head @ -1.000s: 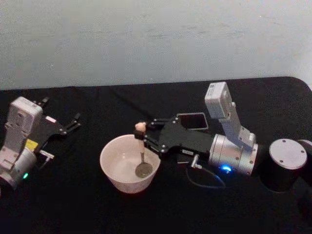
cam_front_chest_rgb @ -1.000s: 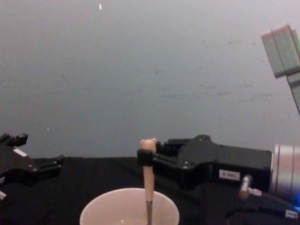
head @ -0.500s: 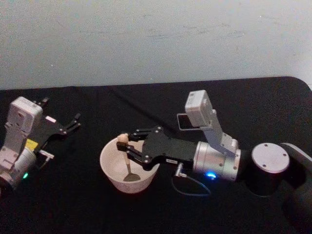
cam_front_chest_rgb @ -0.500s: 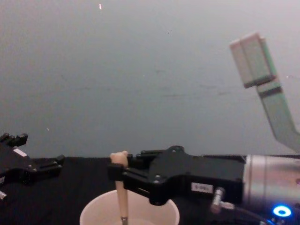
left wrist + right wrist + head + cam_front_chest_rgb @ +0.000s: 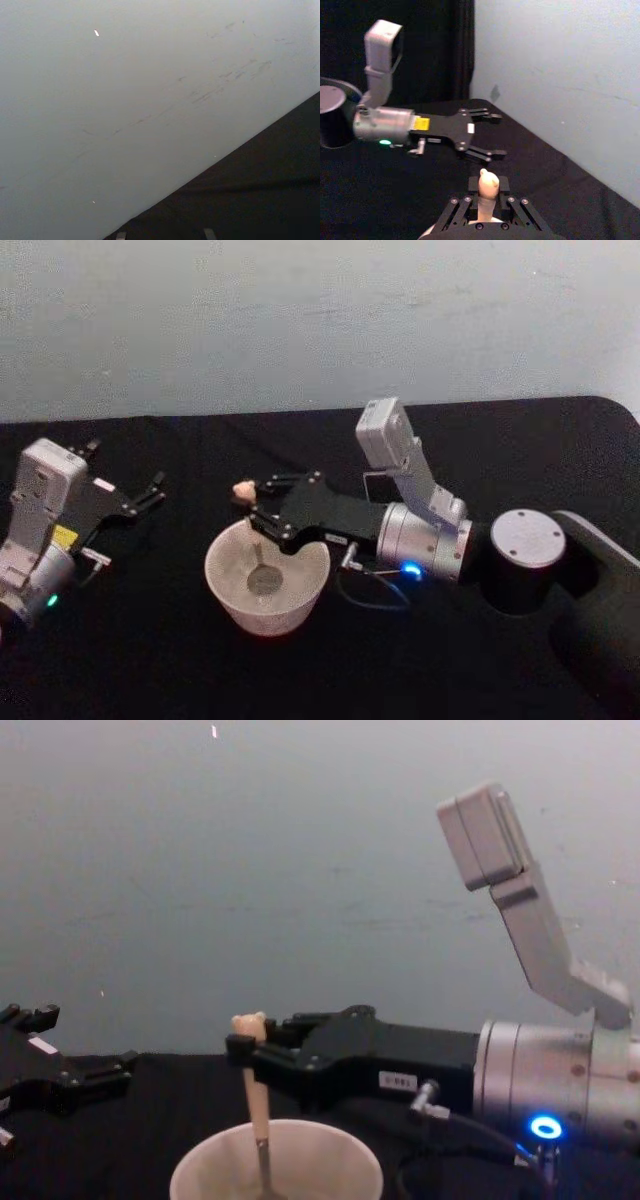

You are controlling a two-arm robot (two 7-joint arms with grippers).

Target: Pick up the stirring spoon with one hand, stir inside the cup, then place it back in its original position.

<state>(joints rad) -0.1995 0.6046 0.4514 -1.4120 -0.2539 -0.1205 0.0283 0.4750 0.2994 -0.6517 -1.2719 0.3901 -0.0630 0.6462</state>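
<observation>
Right gripper (image 5: pixel 260 514) was clenched on the stirring spoon (image 5: pixel 262 580), its black fingers pinching the pale handle just under the small bear head. In the right wrist view the bear head (image 5: pixel 487 184) stood up between the two fingers. The spoon stood nearly upright with a slight tilt, its bear head above the cup's far rim on the robot's left side. Its metal bowl was down inside the cup (image 5: pixel 217 575), near the middle of the floor. The cup, a wide cream-white round one, sat on the black worktop (image 5: pixel 150 650) in front of the robot. Whether it held any liquid besides the spoon could not be told. A dark square holder (image 5: pixel 373 487) stood on the worktop behind the right arm, partly hidden by the wrist camera mount.

The right arm reached in from the robot's right, forearm roughly level and low over the worktop, with the gripper beside the cup's far rim. In the chest view the spoon (image 5: pixel 258 1105) reached down from the gripper (image 5: pixel 240 1048) into the cup (image 5: pixel 205 1165).

The left gripper (image 5: pixel 152 490) rested on the robot's left side, well apart from the cup, its fingers spread and holding nothing.
</observation>
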